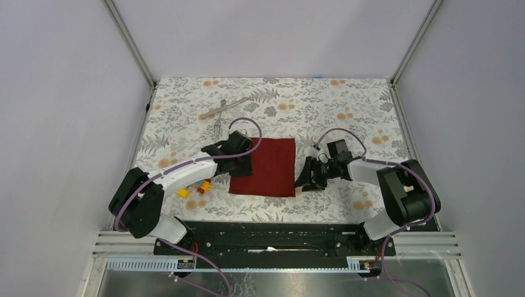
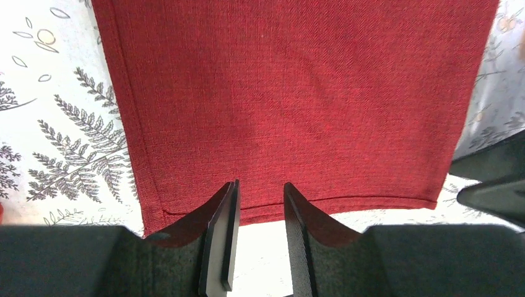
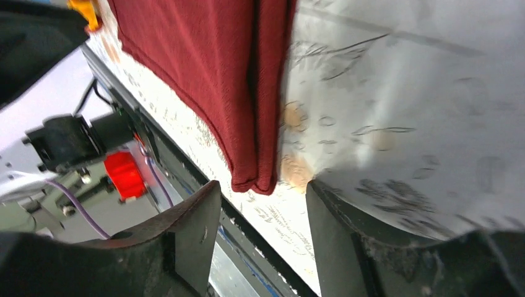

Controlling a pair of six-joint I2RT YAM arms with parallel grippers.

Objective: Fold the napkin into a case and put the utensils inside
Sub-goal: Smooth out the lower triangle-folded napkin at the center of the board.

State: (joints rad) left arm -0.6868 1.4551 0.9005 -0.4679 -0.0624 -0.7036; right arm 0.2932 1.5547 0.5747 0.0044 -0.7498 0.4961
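In the top view, my left pincer [image 1: 242,163] covers the left edge of the napkin [image 1: 265,166], so I cannot see how the cloth ends under it. My right pincer [image 1: 308,177] is dark against its own arm, and from above I cannot make out its fingers. The left wrist camera cuts the napkin off at the top. The right wrist picture is tilted and blurred on the table side, and the cloth runs out of it at the top.

Both my pincers stand apart and hold nothing. The fingers of the left one reach over the near hem of the napkin, with cloth under their tips. The fingers of the right one stand to both sides of the cloth's corner, just short of it. There the edge shows two layers, one lying on the other.

The napkin lies flat in the middle of the table [image 1: 334,105], between my two arms. The utensils [image 1: 224,109] lie well apart from it at the far left. One is a fork [image 1: 217,127], and the other piece I cannot name. Small coloured blocks [image 1: 195,187] lie beside my left arm. The far part and the right side of the table give open room.
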